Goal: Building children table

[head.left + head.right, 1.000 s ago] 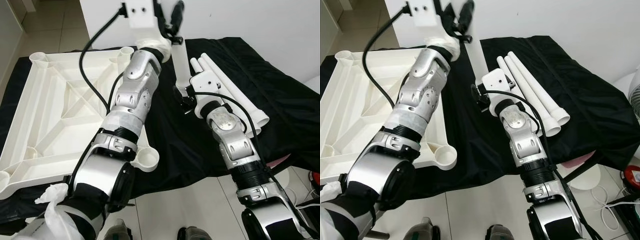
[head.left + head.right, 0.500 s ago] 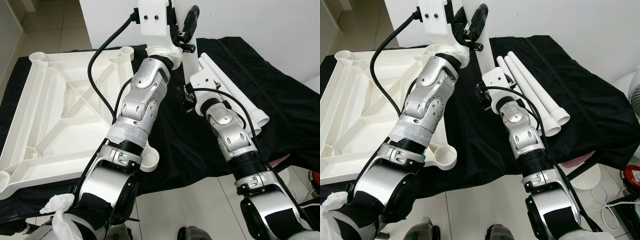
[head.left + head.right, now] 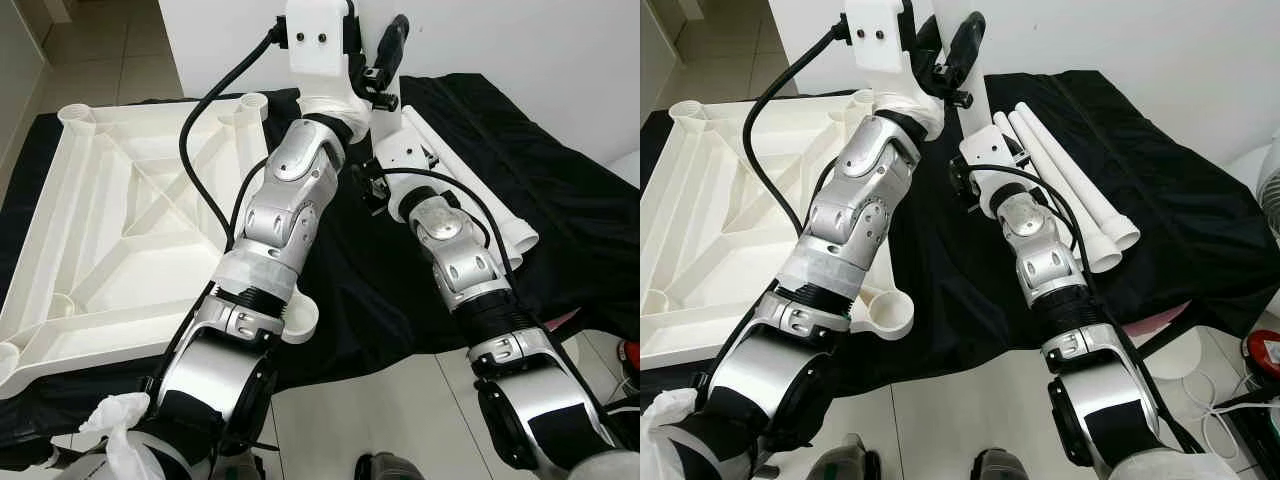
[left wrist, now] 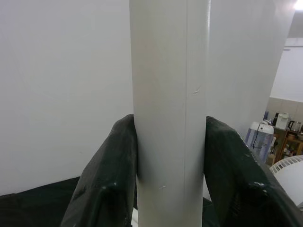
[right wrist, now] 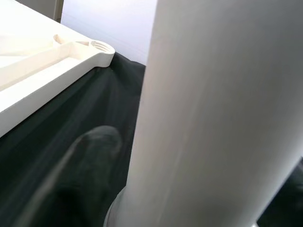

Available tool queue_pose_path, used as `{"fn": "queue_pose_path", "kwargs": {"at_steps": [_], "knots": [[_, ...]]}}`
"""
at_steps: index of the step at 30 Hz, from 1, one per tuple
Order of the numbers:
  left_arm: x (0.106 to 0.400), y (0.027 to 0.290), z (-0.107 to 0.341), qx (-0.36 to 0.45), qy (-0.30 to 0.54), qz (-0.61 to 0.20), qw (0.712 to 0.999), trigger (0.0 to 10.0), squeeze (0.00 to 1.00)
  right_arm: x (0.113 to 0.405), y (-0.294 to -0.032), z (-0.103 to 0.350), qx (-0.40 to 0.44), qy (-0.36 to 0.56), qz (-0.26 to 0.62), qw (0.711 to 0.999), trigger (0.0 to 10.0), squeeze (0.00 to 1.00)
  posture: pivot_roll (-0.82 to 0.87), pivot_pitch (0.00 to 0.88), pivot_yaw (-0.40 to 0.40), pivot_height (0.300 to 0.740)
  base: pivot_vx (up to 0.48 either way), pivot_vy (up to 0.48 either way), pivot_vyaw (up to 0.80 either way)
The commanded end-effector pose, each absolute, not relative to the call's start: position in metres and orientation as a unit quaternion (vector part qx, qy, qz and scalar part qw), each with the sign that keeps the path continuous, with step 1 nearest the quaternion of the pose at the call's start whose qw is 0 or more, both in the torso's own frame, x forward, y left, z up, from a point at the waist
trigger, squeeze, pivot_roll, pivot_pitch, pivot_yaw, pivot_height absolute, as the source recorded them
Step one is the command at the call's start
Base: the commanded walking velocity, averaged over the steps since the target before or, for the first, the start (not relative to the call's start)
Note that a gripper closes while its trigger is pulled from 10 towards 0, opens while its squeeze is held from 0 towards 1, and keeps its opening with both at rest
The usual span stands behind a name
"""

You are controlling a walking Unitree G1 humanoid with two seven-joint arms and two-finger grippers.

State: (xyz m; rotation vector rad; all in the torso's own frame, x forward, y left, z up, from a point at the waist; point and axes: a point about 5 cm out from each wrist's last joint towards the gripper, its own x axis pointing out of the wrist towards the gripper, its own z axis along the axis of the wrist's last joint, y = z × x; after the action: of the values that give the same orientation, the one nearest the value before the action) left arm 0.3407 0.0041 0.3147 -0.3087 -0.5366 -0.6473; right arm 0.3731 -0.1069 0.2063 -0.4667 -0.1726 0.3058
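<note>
The white table top [image 3: 120, 200] lies upside down on the black cloth, at my left, with round leg sockets [image 3: 297, 318] at its corners. My left gripper [image 3: 945, 48] is raised high at the back and shut on a white table leg [image 3: 972, 112], which it holds upright. In the left wrist view the leg [image 4: 170, 118] sits tight between both black fingers [image 4: 102, 179]. My right gripper [image 3: 962, 180] is open around the same leg lower down, just above the cloth; in the right wrist view the leg [image 5: 208, 109] has a dark finger [image 5: 90, 161] standing clear beside it.
Three more white legs [image 3: 1070, 180] lie side by side on the black cloth [image 3: 1180, 220] at the right. A white wall [image 3: 1120, 40] stands right behind the work. Tiled floor [image 3: 960, 420] lies below the front edge, with a white fan [image 3: 1270, 170] at far right.
My left arm has carried the leg to the right, away from the table top. The right gripper has followed, moving farther from me along the leg.
</note>
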Motion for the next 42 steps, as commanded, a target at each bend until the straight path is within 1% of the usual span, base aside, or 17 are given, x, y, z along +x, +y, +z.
{"fn": "queue_pose_path", "kwargs": {"at_steps": [1, 2, 19, 20, 21, 25, 26, 33, 42], "knots": [[0.335, -0.002, 0.316, -0.147, -0.264, -0.331, 0.894, 10.0, 0.0, 0.374, -0.102, 0.21, -0.234, -0.094, 0.159, 0.955, 2.9, 0.0, 0.01, 0.0, -0.004, 0.74, 0.0, 0.0, 0.0], [0.335, -0.003, 0.315, -0.147, -0.264, -0.332, 0.894, 10.0, 0.0, 0.373, -0.102, 0.21, -0.234, -0.095, 0.161, 0.954, 0.0, 0.0, 0.01, 0.0, -0.005, 0.74, 0.0, 0.0, 0.0], [0.333, -0.005, 0.315, -0.147, -0.261, -0.335, 0.893, 10.0, 0.0, 0.375, -0.106, 0.212, -0.214, -0.108, 0.147, 0.96, 0.0, 0.0, 0.0, 0.0, -0.002, 0.74, 0.0, 0.0, 0.0], [0.333, -0.005, 0.315, -0.146, -0.261, -0.335, 0.894, 10.0, 0.0, 0.376, -0.106, 0.212, -0.212, -0.108, 0.14, 0.961, 10.0, 0.0, 0.0, 0.0, -0.002, 0.74, 0.0, 0.0, 0.0], [0.334, -0.004, 0.315, -0.146, -0.261, -0.335, 0.894, 10.0, 0.0, 0.376, -0.106, 0.213, -0.199, -0.107, 0.141, 0.964, 10.0, 1.0, 0.0, 0.0, -0.001, 0.74, 0.0, 0.0, 0.0], [0.333, -0.004, 0.316, -0.146, -0.262, -0.334, 0.894, 10.0, 0.0, 0.376, -0.106, 0.217, -0.183, -0.116, 0.138, 0.966, 10.0, 1.0, 0.0, 0.0, -0.001, 0.74, 0.0, 0.0, 0.0], [0.333, -0.004, 0.316, -0.146, -0.262, -0.334, 0.894, 10.0, 0.0, 0.376, -0.106, 0.219, -0.178, -0.117, 0.142, 0.967, 10.0, 0.0, 0.0, 0.0, 0.001, 0.74, 0.0, 0.0, 0.0], [0.333, -0.004, 0.317, -0.145, -0.262, -0.335, 0.893, 10.0, 0.0, 0.377, -0.105, 0.221, -0.181, -0.123, 0.142, 0.965, 10.0, 0.0, 0.0, 0.0, 0.002, 0.74, 0.0, 0.0, 0.0], [0.332, -0.006, 0.317, -0.141, -0.263, -0.34, 0.892, 10.0, 0.0, 0.375, -0.097, 0.229, -0.181, -0.148, 0.161, 0.959, 10.0, 0.0, 0.0, 0.0, 0.002, 0.74, 0.0, 0.0, 0.0]]}}
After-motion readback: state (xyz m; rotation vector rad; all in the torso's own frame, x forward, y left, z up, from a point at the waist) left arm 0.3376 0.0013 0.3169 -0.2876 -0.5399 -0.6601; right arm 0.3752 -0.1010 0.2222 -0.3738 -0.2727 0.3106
